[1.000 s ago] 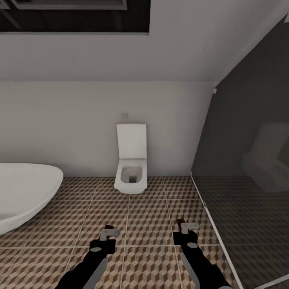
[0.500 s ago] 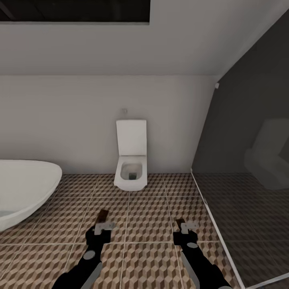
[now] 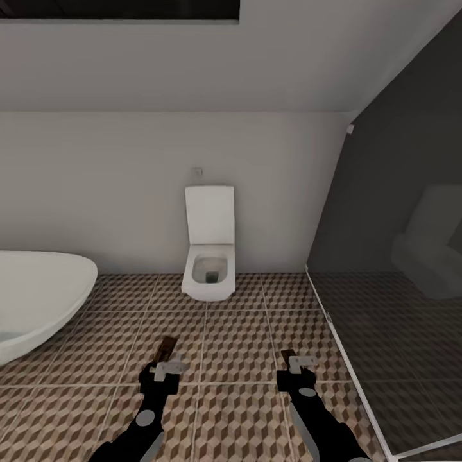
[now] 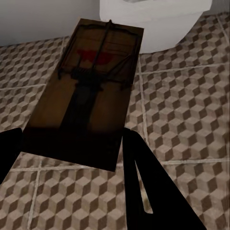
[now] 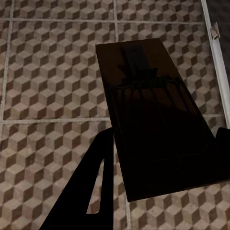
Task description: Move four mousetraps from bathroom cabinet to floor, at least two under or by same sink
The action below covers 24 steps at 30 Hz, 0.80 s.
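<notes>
Toilet (image 3: 208, 266) at 12 o'clock, bathtub (image 3: 35, 301) at 9, glass shower wall (image 3: 398, 269) at 3. Each gripper, left (image 3: 165, 367) and right (image 3: 296, 364), clamps one mousetrap (image 4: 88, 91) (image 5: 155, 115) above the floor (image 3: 237, 340).

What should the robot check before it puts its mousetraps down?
1. Left gripper holds a mousetrap: ok.
2. Right gripper holds a second mousetrap: ok.
3. Patterned bathroom floor lies below both grippers: ok.
4. A sink is close by: not ok; the head view shows a toilet, a bathtub and the glass shower wall.
5. Where the other two mousetraps are: cannot tell.
</notes>
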Tool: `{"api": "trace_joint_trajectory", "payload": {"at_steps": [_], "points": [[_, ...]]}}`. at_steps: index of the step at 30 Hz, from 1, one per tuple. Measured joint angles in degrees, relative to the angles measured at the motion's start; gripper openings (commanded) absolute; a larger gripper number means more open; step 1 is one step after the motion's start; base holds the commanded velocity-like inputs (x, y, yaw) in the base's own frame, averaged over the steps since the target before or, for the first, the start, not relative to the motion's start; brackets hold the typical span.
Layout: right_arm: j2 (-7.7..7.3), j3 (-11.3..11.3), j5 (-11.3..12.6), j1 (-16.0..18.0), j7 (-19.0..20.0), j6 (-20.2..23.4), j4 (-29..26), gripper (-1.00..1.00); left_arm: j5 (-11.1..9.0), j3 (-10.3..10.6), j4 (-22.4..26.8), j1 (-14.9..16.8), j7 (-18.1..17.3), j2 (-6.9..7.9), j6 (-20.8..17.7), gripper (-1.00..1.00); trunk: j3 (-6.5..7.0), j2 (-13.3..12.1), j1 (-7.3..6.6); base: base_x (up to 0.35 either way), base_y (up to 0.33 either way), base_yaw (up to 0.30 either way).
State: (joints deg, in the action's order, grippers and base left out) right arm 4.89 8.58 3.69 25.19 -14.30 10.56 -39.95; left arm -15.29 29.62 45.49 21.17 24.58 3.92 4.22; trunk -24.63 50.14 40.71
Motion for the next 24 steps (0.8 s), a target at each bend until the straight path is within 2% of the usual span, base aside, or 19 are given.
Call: {"api": "trace_joint_trajectory", "payload": {"at_steps": [3,7,8,10,11,13,14,15,18,19,20,23,24], "points": [[0.04,-0.1,-0.02,0.0,0.0,-0.03,-0.36,-1.0,0.07,2.43,-0.26,0.01,0.08,-0.07,1.34,-1.0,-0.03,0.0,0.0,0.0,0.0,0.0],[0.14,-0.16,-0.88,0.0,-0.18,0.0,-3.28,-1.0,0.03,2.84,-0.23,0.01,0.29,-0.4,0.92,-1.0,-0.03,0.0,0.0,0.0,0.0,0.0],[0.17,-0.14,-2.16,0.01,-0.28,0.23,-5.47,-1.0,0.0,2.49,-0.15,0.01,0.31,-0.89,-0.44,-1.0,-0.03,0.0,0.0,0.0,0.0,0.0],[0.43,-0.1,-6.23,0.41,-0.43,1.63,-10.01,-1.0,-0.21,-0.01,1.12,0.28,0.3,-2.25,-6.46,-1.0,-0.03,0.0,0.0,0.0,0.0,0.0],[0.73,-0.09,-8.46,1.22,-0.46,3.24,-11.58,-1.0,-0.1,-1.87,2.9,1.05,0.27,-2.8,-11.16,-1.0,-0.02,0.0,0.0,0.0,0.0,0.0],[1.75,-0.07,-11.78,4.18,-0.39,7.36,-13.22,-1.0,0.13,-5.4,6.75,4.87,0.22,-3.45,-21.92,-1.0,-0.01,0.0,0.0,0.0,0.0,0.0],[2.0,-0.08,-12.22,5.08,-0.37,8.32,-13.39,-1.0,0.09,-6.21,7.43,6.23,0.2,-3.56,-24.52,-1.0,-0.02,0.0,0.0,0.0,0.0,0.0],[2.35,-0.08,-12.97,6.65,-0.33,9.84,-13.58,-1.0,0.17,-7.55,8.25,8.73,0.15,-3.73,-28.94,-1.0,-0.02,0.0,0.0,0.0,0.0,0.0],[3.24,-0.14,-14.06,12.18,-0.25,12.4,-12.58,-1.0,0.28,-9.72,7.05,18.48,0.09,-4.07,-37.24,-1.0,-0.02,-0.01,0.0,0.0,0.0,0.0],[3.43,-0.15,-14.02,13.12,-0.24,12.66,-12.0,-1.0,0.24,-9.87,6.58,19.84,0.09,-4.17,-37.78,-1.0,-0.02,0.0,0.0,0.0,0.0,0.0],[3.99,-0.15,-14.14,15.51,-0.24,13.33,-9.43,-1.0,0.38,-10.06,5.36,22.26,0.09,-4.66,-38.66,-1.0,-0.01,-0.01,0.0,0.0,0.0,0.0],[4.53,-0.13,-14.14,18.19,-0.18,12.59,-2.98,-1.0,0.5,-10.07,1.07,24.44,0.1,-5.16,-38.03,-1.0,-0.04,-0.01,0.0,0.0,0.0,0.0],[4.72,-0.14,-13.95,18.86,-0.04,3.04,4.76,-1.0,0.83,-9.49,-7.45,24.99,-0.09,-6.29,-24.64,-1.0,-0.04,0.0,0.0,0.0,0.0,0.0]]}}
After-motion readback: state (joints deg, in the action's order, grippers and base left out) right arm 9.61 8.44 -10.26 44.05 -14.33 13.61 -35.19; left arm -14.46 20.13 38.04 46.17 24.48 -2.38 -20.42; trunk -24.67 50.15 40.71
